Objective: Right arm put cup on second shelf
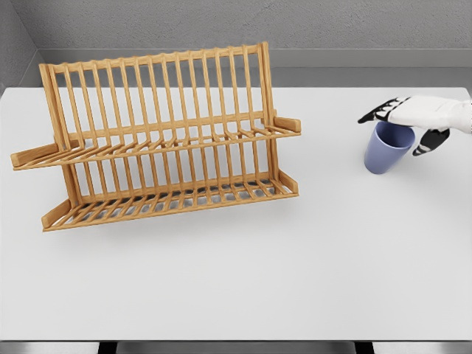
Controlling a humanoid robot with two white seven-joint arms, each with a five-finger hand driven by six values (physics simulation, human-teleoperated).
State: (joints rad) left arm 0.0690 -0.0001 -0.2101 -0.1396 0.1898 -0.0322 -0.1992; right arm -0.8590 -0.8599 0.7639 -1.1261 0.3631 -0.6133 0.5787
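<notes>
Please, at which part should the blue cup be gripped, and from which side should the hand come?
Probably around the side wall just below the rim, coming from the right. The blue cup stands upright with no visible handle, and the right hand already hovers over its rim, fingers spread. The rack lies to the left.

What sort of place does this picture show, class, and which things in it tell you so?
Probably a simulated test bench with a kitchen theme: a two-tier wooden dish rack and a blue plastic cup on a plain white table, bare grey walls, and a white robot hand over the cup.
</notes>
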